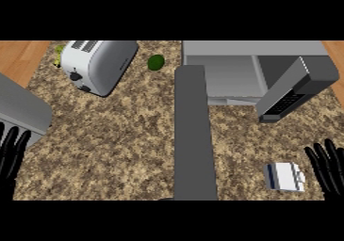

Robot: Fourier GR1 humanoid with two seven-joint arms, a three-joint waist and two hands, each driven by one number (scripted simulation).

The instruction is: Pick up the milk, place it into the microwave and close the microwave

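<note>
The milk carton (pixel 284 177), white with a dark blue side, lies on the speckled counter at the lower right. Just to its right, my right hand (pixel 332 169) is open, fingers pointing up, a small gap from the carton. The microwave (pixel 226 73) sits at the top right with its door (pixel 294 89) swung open toward the front, showing a grey inside. My left hand (pixel 7 155) rests open at the left edge, fingers up.
A silver toaster (pixel 98 63) lies at the top left, with a green round object (pixel 155 62) beside it. The microwave's grey upright door (pixel 193 136) runs down the middle of the counter. A grey appliance corner (pixel 18 106) juts in from the left.
</note>
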